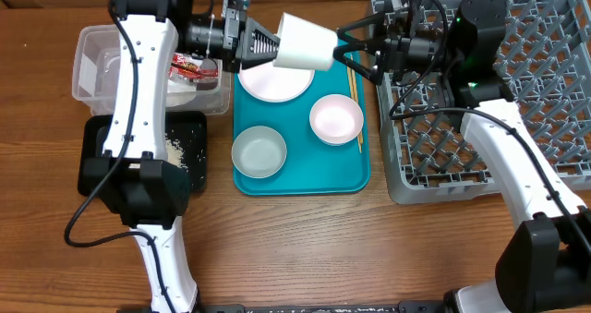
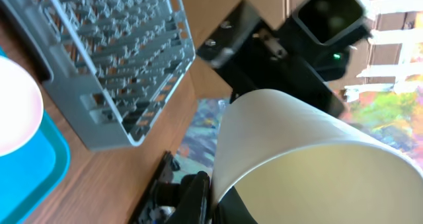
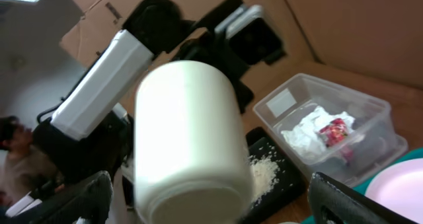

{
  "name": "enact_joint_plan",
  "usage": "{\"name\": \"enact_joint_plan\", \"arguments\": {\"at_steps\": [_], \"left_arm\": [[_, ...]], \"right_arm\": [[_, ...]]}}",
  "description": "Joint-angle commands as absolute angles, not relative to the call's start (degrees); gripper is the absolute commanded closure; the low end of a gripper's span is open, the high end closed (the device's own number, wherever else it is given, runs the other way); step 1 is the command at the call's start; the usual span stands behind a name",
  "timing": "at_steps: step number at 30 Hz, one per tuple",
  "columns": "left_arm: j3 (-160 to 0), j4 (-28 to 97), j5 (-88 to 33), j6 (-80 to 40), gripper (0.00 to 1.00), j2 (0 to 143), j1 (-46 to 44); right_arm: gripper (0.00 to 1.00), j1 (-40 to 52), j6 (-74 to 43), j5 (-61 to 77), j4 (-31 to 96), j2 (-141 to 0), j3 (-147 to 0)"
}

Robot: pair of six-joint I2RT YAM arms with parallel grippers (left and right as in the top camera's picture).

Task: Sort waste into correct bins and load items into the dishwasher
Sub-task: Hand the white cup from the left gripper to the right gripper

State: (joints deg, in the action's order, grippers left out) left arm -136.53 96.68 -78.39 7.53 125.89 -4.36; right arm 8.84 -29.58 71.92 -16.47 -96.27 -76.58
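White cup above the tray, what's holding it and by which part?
The left gripper holds the cup by its rim end; the right gripper has its jaws open at the base.

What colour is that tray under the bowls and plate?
The tray is teal, seen best from overhead.

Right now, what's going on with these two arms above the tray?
The left end effector holds the white cup sideways above the teal tray, and the right end effector is open at the cup's base, so it looks like a handover toward the dish rack. The napkin and red wrapper lie in the clear tub, rice in the black tray. The plate, two bowls and chopsticks sit on the teal tray.
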Motion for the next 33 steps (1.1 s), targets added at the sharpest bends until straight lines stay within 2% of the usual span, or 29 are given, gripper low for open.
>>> {"name": "enact_joint_plan", "arguments": {"at_steps": [1, 4, 10, 17, 27, 33], "left_arm": [[-134.3, 96.8, -79.4, 8.8, 0.96, 125.5, -5.2], [-133.3, 96.8, -79.7, 8.9, 0.96, 125.5, -5.2], [-133.3, 96.8, -88.5, 11.6, 0.96, 125.5, -3.4], [-133.3, 96.8, -87.9, 11.8, 0.96, 125.5, -3.9], [-133.3, 96.8, -86.4, 11.8, 0.96, 125.5, -6.0], [-133.3, 96.8, -86.4, 11.8, 0.96, 125.5, -6.1]], "right_arm": [[0.05, 10.1, -30.5, 73.4, -17.6, -95.8, -77.2], [0.05, 10.1, -30.5, 73.4, -18.4, -95.8, -77.2], [0.07, 10.9, -31.3, 73.1, -17.1, -95.9, -77.2], [0.13, 11.9, -31.4, 71.8, -17.9, -96.0, -77.2], [0.14, 12.2, -31.4, 71.0, -18.5, -96.0, -77.2], [0.19, 12.2, -31.4, 70.6, -19.5, -96.0, -77.2]]}}
